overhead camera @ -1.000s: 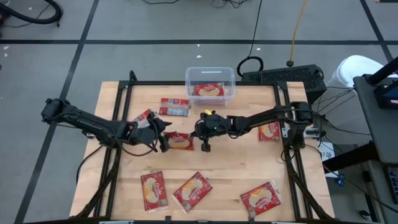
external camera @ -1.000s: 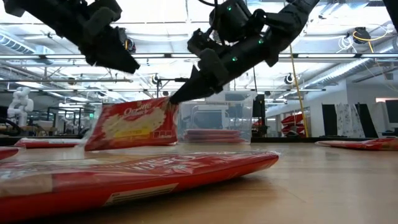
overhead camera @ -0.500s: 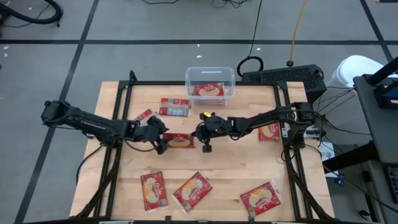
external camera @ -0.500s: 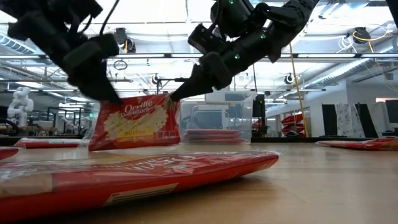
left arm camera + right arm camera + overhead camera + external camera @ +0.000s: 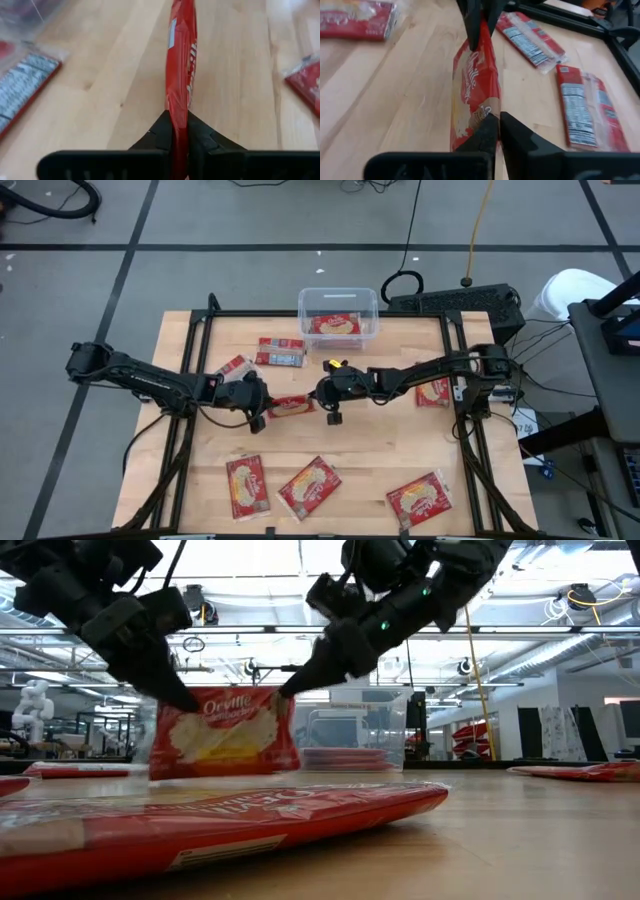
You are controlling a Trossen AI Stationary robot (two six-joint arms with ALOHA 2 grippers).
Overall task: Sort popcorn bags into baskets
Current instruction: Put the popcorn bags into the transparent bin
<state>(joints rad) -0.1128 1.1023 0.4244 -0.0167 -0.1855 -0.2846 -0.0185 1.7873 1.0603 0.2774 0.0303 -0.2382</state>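
Note:
One popcorn bag stands on edge at mid table, its red and yellow face toward the near edge. My left gripper is shut on its upper corner toward the table's left. My right gripper is shut on the opposite upper corner. Whether its lower edge touches the table I cannot tell. The clear basket stands at the far edge with a stack of bags lying in it. My left gripper pinches the bag's upper left corner between its two fingers, which slant down from the table's left. The bag stands upright, edge-on to the fingers. My right gripper pinches the bag's upper right corner between its two fingers, which slant down from the table's right. The bag hangs upright between the two holds.
Loose bags lie flat around: two at the far left, one at the right, three along the near edge. One near bag fills the low view's foreground.
My left gripper has come down to the bag and has shut on its upper left corner. The bag, held all along by my right gripper, has tipped from a lean to stand more upright.

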